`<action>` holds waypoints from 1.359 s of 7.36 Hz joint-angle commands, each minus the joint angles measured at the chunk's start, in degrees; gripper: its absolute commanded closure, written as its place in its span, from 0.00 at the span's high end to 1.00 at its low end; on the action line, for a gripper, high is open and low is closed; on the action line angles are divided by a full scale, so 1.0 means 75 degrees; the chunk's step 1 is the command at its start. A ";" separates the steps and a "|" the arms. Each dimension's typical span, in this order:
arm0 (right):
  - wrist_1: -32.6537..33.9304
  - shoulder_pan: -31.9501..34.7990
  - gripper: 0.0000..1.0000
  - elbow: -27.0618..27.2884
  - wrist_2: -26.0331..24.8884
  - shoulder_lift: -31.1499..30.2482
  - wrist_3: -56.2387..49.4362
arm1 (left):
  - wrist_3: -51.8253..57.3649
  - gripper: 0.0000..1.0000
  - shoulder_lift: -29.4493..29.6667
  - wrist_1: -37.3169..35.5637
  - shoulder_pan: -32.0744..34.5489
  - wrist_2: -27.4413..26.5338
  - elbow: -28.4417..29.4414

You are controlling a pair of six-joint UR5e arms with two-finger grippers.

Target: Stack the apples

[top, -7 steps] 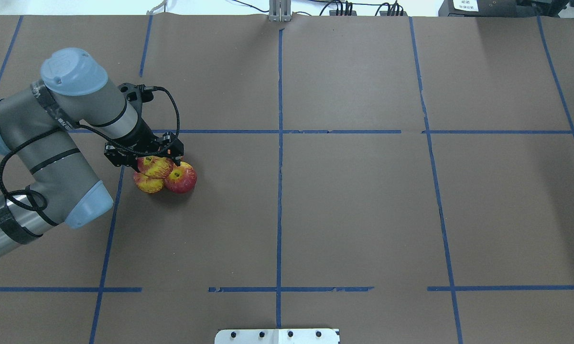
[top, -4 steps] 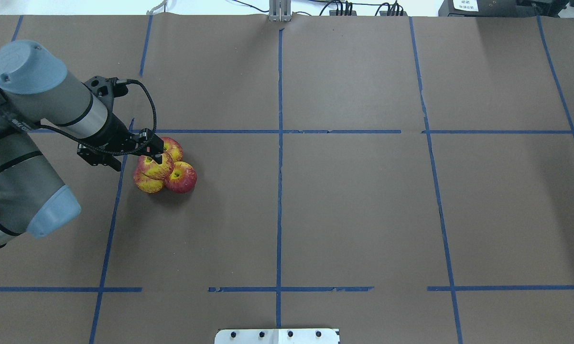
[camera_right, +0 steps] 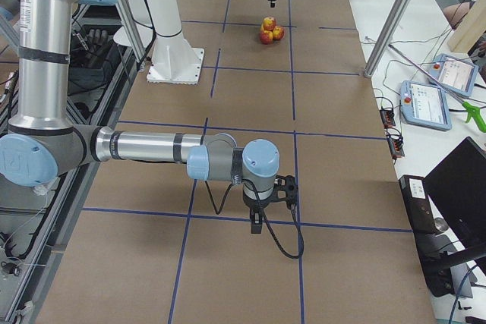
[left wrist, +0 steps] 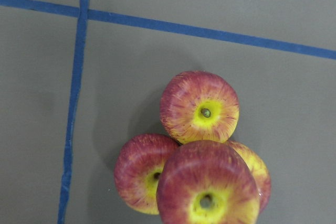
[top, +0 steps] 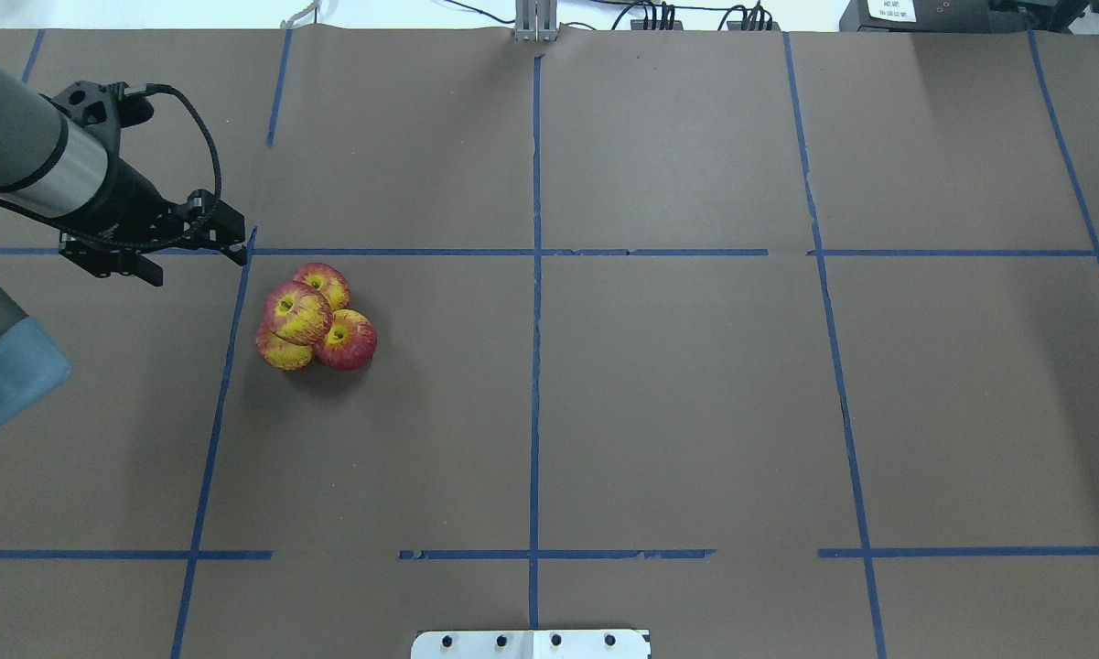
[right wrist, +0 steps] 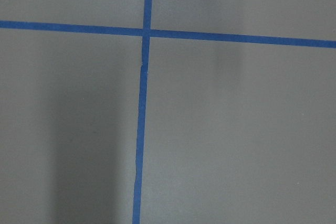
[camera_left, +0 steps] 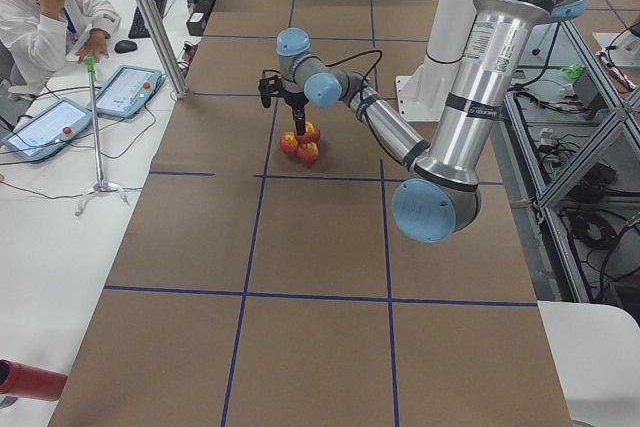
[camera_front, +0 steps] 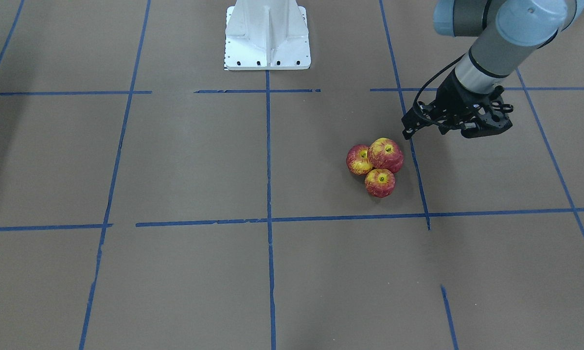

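Note:
Four red and yellow apples sit in a pile left of the table's middle. Three rest on the brown paper: a far one [top: 326,279], a right one [top: 351,342] and a near-left one [top: 277,353]. The fourth apple [top: 295,312] rests on top of them and also shows in the front view [camera_front: 385,154]. The left wrist view shows the pile from above, with the top apple [left wrist: 206,190] at the lower edge. My left gripper [top: 199,259] is open and empty, raised to the left of the pile. My right gripper [camera_right: 258,221] hangs over bare paper far from the apples; I cannot tell whether it is open or shut.
The table is covered with brown paper [top: 677,394] marked by blue tape lines [top: 534,366]. The white robot base [camera_front: 267,36] stands at the robot's edge. Operators' tablets [camera_left: 125,92] and a stand lie beyond the far side.
My left gripper has drawn back up and to the left, away from the pile. The top apple stays on the other three.

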State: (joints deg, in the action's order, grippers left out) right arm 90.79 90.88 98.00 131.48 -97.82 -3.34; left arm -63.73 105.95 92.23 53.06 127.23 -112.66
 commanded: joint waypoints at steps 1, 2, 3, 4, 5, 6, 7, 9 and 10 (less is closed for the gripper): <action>0.0000 0.0000 1.00 0.0000 0.0000 0.0000 0.0000 | 0.1594 0.99 -0.0646 -0.0016 0.0585 0.0016 -0.0119; 0.0000 0.0000 1.00 0.0000 0.0000 0.0000 0.0000 | 0.2477 0.99 -0.1044 0.0007 0.1065 0.0074 -0.0119; 0.0000 0.0000 1.00 0.0000 0.0000 0.0000 0.0000 | 0.3634 0.99 -0.1478 0.0019 0.1372 0.0098 -0.0107; 0.0000 0.0000 1.00 0.0000 0.0000 0.0000 0.0000 | 0.4458 1.00 -0.1807 0.0030 0.1665 0.0110 -0.0014; 0.0000 0.0000 1.00 0.0000 0.0000 0.0000 0.0000 | 0.5429 1.00 -0.2019 0.0031 0.2341 0.0122 0.0079; 0.0000 0.0000 1.00 0.0000 0.0000 0.0000 0.0000 | 0.6251 1.00 -0.2183 0.0031 0.2730 0.0122 0.0289; 0.0000 0.0000 1.00 0.0000 0.0000 0.0000 0.0000 | 0.6862 1.00 -0.2301 -0.0004 0.3175 0.0134 0.0338; 0.0000 0.0000 1.00 0.0000 0.0000 0.0000 0.0000 | 0.8384 1.00 -0.2314 -0.0028 0.3974 0.0940 0.1002; 0.0000 0.0000 1.00 0.0000 0.0000 0.0000 0.0000 | 0.9320 1.00 -0.2302 -0.0016 0.4359 0.0907 0.1493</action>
State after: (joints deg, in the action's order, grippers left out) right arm 90.79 90.88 98.00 131.48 -97.82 -3.34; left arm -1.98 88.69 92.03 82.26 133.18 -105.50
